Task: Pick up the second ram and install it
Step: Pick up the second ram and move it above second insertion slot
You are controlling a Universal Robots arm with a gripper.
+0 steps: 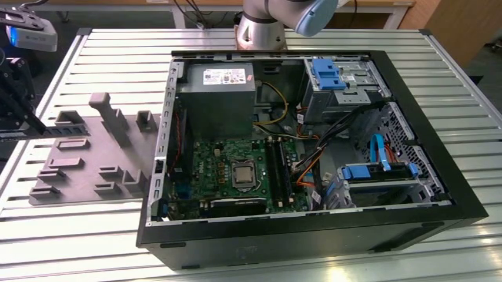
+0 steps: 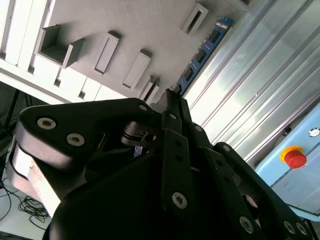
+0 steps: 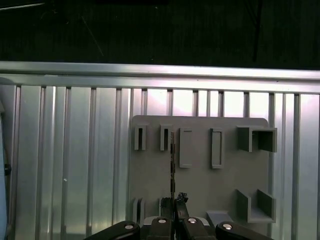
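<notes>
Gripping, exterior view: gripper (image 1: 39, 131) pinches the second ram (image 1: 69, 130) over the gray fixture tray (image 1: 86, 170), well apart from the computer case (image 1: 314, 235).
Second wrist view: fingers (image 2: 175, 135) closed tight on one end of the blue second ram (image 2: 202, 52).
First wrist view: second ram (image 3: 172, 165) edge-on, a thin dark line over the fixture tray (image 3: 200, 190).

Both wrist views: one end of the second ram (image 2: 205, 50) (image 3: 172, 160) is hidden between the clamped fingers (image 3: 182, 202) of the gripper (image 3: 173, 201).

Exterior view: the gripper, at nine o'clock from the computer case (image 1: 314, 235), is cropped by the frame edge. The arm (image 1: 274, 20), at twelve o'clock, is cut off.
</notes>
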